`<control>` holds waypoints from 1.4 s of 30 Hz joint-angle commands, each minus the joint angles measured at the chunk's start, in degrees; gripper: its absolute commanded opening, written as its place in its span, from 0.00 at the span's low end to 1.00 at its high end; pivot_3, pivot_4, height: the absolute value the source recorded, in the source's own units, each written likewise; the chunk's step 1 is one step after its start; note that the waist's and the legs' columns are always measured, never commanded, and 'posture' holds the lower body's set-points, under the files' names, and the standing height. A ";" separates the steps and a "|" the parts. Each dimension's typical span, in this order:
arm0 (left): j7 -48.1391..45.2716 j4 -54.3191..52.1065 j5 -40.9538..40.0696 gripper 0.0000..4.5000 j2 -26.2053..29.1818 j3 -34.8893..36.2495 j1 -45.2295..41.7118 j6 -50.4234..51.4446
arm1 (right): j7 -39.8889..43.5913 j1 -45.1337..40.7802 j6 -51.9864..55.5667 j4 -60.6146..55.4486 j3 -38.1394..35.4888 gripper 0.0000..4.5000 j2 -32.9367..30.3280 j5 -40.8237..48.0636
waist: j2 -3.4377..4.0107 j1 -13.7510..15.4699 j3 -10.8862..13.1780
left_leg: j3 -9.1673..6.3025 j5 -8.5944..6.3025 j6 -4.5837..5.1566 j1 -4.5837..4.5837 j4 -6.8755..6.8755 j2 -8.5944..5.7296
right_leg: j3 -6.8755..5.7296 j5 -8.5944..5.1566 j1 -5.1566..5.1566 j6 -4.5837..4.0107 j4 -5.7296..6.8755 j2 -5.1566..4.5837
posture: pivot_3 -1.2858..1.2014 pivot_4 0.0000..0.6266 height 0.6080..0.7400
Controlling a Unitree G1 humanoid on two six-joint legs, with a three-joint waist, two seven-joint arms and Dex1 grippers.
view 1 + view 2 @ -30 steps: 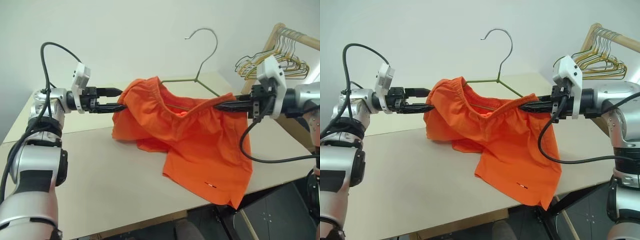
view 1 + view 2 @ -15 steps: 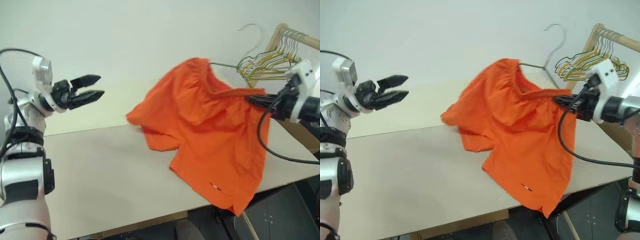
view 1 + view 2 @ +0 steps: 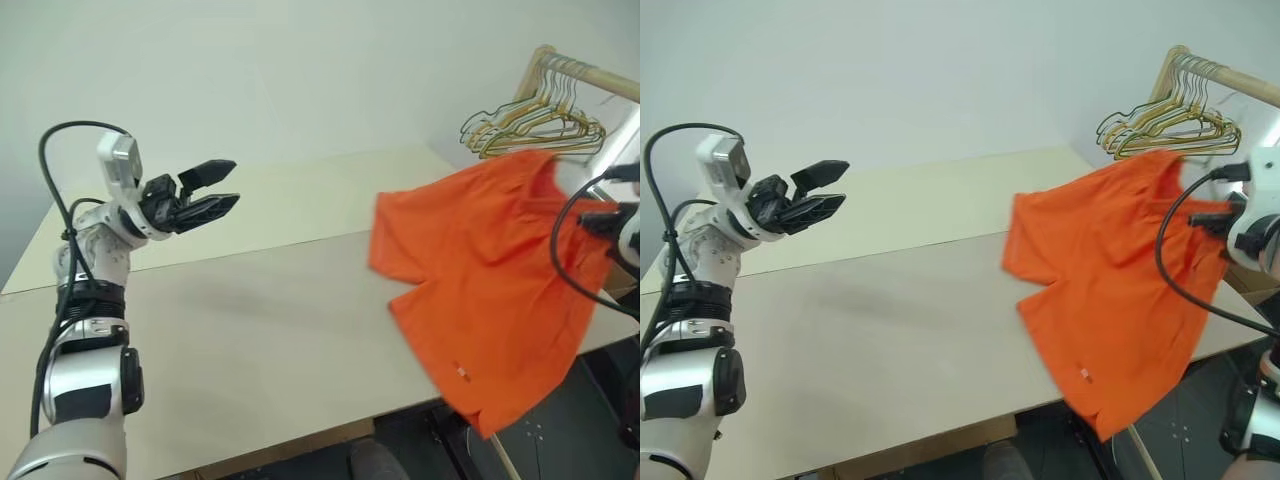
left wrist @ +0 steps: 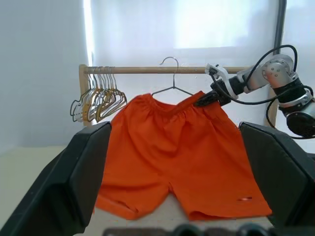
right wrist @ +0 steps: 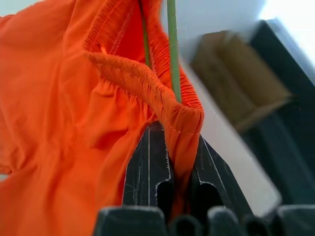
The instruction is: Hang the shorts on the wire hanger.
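The pale, smooth table [image 3: 250,330] lies bare across its near and left parts, with wide room there. Above its left side the left claw [image 3: 222,187] hangs with its black fingers spread and nothing between them. At the right edge the shorts [image 3: 490,280], bright orange soft cloth with a gathered elastic waistband, hang in loose folds; their lower hem droops past the table's near right corner. The right claw [image 5: 179,162] is clenched on the waistband's end, where the thin green wire hanger [image 5: 172,49] runs inside the band. Its curved hook [image 4: 171,61] rises beside a wooden rail [image 4: 147,70]. Farther left, a bunch of pale hangers [image 3: 530,120] hangs on that rail.
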 commanded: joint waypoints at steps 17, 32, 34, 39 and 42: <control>13.96 -21.20 -2.80 1.00 -10.00 1.65 7.07 0.61 | -26.23 -17.40 -25.43 26.70 -12.08 0.00 13.78 -13.13 | 0.06 -4.07 0.00 | -0.03 0.14 -0.03 0.48 -0.12 -0.08 | 0.21 -0.04 0.77 0.08 -0.45 0.15 | 0.37 0.00 1.00; 16.07 -25.78 -2.71 1.00 -9.88 -0.27 10.81 1.78 | -27.20 -29.35 -41.84 60.06 -15.15 0.00 6.51 -6.01 | 0.13 -5.21 0.04 | -0.02 -0.01 0.22 1.78 -1.02 0.05 | 0.32 -0.05 2.19 0.09 -1.36 0.39 | 0.38 0.00 1.00; 16.11 -26.03 -2.63 1.00 -9.80 -0.51 11.05 1.80 | -28.06 -30.16 -42.59 62.88 -16.74 0.00 5.77 -4.22 | 0.12 -5.15 0.05 | -0.02 -0.01 0.23 1.77 -1.02 0.04 | 0.30 -0.05 2.23 0.09 -1.43 0.38 | 0.38 0.00 1.00; 16.16 -26.58 -2.69 1.00 -9.77 -0.63 11.58 2.04 | -28.58 -30.57 -42.56 67.49 -17.27 0.00 4.70 -1.24 | 0.12 -4.91 0.07 | -0.04 -0.04 0.26 1.90 -1.09 0.08 | 0.25 -0.05 2.61 0.09 -2.16 0.39 | 0.38 0.00 1.00; 16.15 -26.54 -2.55 1.00 -9.69 -0.78 11.66 1.96 | -28.33 -30.31 -42.08 68.16 -17.29 0.00 4.56 0.30 | 0.11 -4.80 0.07 | -0.07 -0.14 0.41 2.02 -1.09 0.11 | 0.24 -0.05 2.86 0.10 -2.26 0.38 | 0.38 0.00 1.00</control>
